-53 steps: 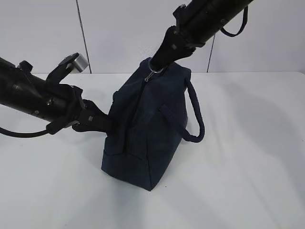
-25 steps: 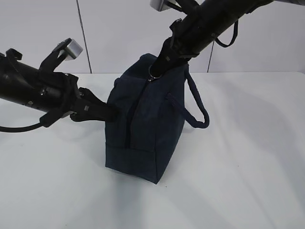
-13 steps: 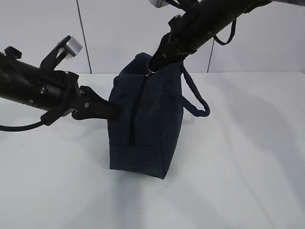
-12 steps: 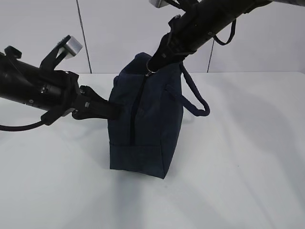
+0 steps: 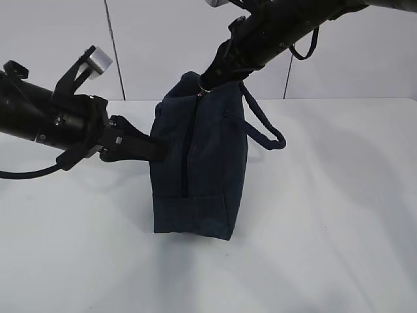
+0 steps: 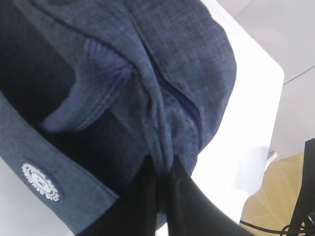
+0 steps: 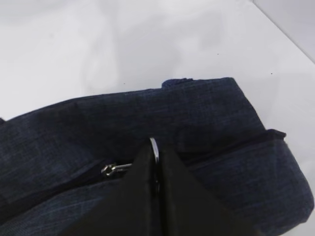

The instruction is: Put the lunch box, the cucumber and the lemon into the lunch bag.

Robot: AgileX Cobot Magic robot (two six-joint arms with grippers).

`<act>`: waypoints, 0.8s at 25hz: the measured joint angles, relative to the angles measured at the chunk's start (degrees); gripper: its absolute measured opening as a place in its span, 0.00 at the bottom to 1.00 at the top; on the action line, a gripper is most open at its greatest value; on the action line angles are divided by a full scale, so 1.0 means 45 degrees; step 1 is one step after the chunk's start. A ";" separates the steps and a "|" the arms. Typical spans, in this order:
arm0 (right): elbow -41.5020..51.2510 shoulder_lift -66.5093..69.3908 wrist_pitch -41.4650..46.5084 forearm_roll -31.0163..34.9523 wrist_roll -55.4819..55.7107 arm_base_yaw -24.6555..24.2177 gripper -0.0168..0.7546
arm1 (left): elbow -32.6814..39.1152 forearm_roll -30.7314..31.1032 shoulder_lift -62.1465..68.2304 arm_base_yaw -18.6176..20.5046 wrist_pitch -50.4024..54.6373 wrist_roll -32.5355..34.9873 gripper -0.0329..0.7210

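- Lunch bag point(image 5: 199, 163) is held upright at frame centre above the white counter point(image 5: 326, 228), with bare counter open to its right and below it.
- Left gripper point(image 5: 156, 151), jaws closed, pinches a fabric fold on the bag's left side.
- Right gripper point(image 5: 207, 83), jaws closed on the silver ring pull point(image 7: 155, 149) at the bag's top.
- Zipper point(image 5: 186, 156) appears closed; bag contents are hidden.
- Both arms are cut off by the frame edges.
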 joint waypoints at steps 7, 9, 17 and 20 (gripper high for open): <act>0.0000 0.0017 -0.1186 -0.0059 0.0000 0.0000 0.03 | 0.0000 0.0061 0.0000 -0.0400 0.0050 0.0000 0.04; 0.0000 0.0048 -0.1650 -0.0195 -0.0024 -0.0025 0.03 | 0.0000 0.0185 0.0000 -0.0449 0.0257 0.0000 0.04; 0.0000 0.0433 -0.2371 -0.0551 -0.0024 -0.0107 0.03 | 0.0047 0.0710 -0.0548 -0.0469 0.0691 0.0028 0.04; 0.0000 0.0591 -0.2653 -0.0551 -0.0024 -0.0134 0.03 | 0.0053 0.0888 -0.0946 -0.0469 0.0708 0.0028 0.04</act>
